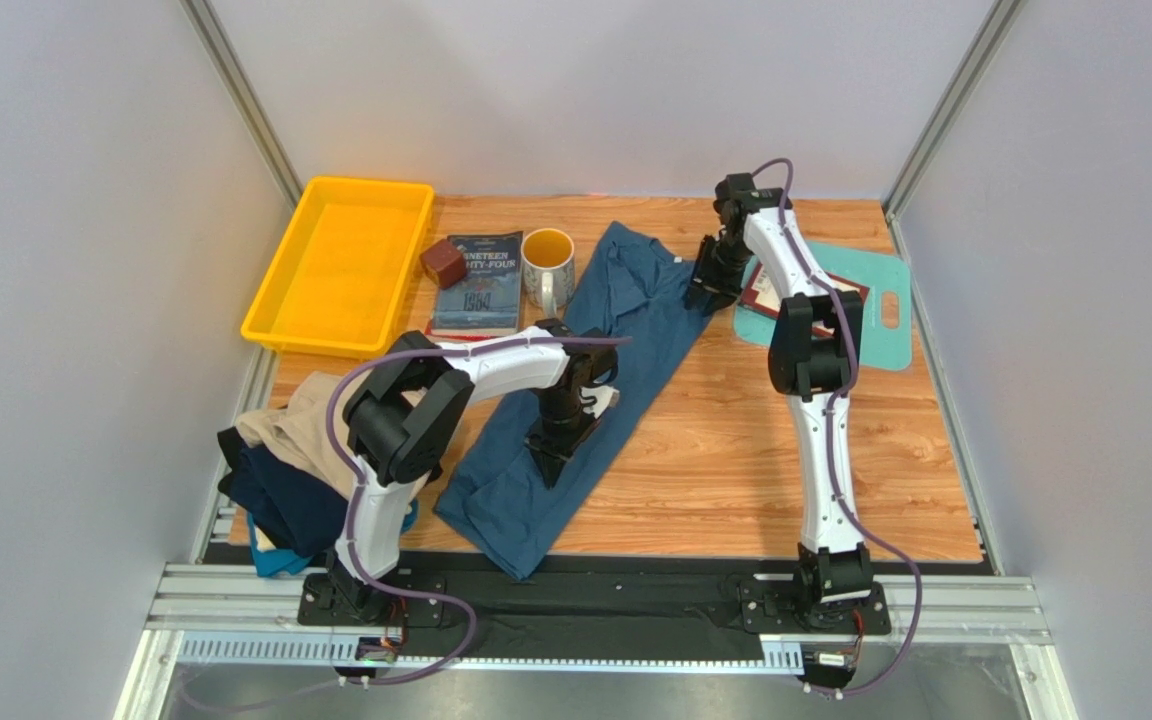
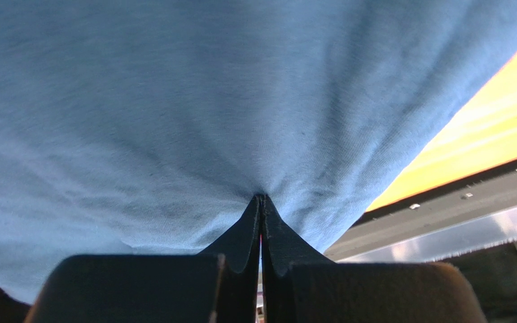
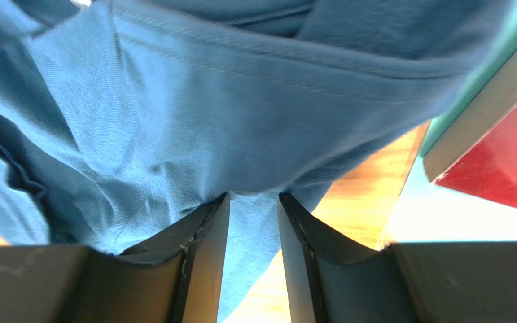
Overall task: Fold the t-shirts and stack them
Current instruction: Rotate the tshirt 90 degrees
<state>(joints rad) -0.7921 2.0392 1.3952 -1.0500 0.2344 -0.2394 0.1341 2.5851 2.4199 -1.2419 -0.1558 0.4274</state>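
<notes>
Left hand (image 2: 261, 202) clenched tight on the teal shirt (image 1: 642, 318), pinching its middle! Right hand (image 3: 254, 196) sat released, jaws parted around the shirt's far end. Shirt sprawled diagonally across the counter (image 1: 748, 450); other shirts (image 1: 282, 480) heaped at its left edge.

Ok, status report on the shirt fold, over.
Left gripper shut on the teal-blue shirt. Right gripper at its far end, jaws apart, cloth between them. Shirt stretched out diagonally. Mug close beside its far end.
</notes>
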